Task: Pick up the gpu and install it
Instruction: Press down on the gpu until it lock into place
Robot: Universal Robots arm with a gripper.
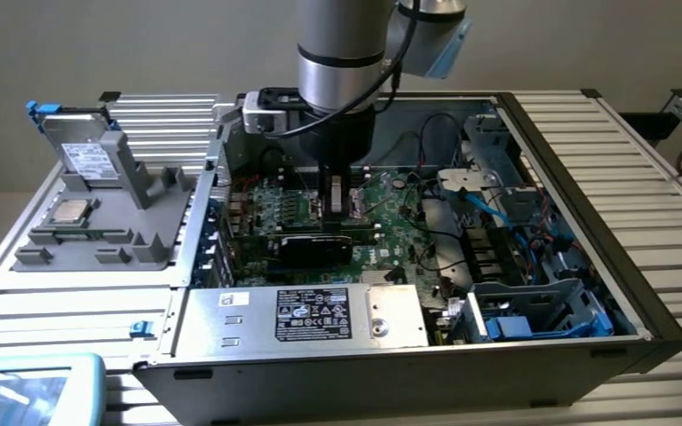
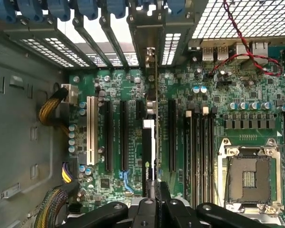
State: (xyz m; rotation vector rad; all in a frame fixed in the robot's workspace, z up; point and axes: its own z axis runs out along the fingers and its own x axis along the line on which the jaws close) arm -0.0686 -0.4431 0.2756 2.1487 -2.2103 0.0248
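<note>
Tool [image 2: 154, 190] clamped on the gpu [image 2: 151, 142], card standing edge-on over the motherboard [image 2: 204, 123] slots.

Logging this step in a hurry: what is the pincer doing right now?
Pincer: closed on the gpu, which stands on edge over the motherboard slots inside the case.

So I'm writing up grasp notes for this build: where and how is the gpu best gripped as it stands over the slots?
Grip the gpu by its upper edge, from straight above. It stands on edge over the motherboard, thin and upright, so only that narrow edge is free. The pincer is shut on it there, pinching the card's two flat faces.
</note>
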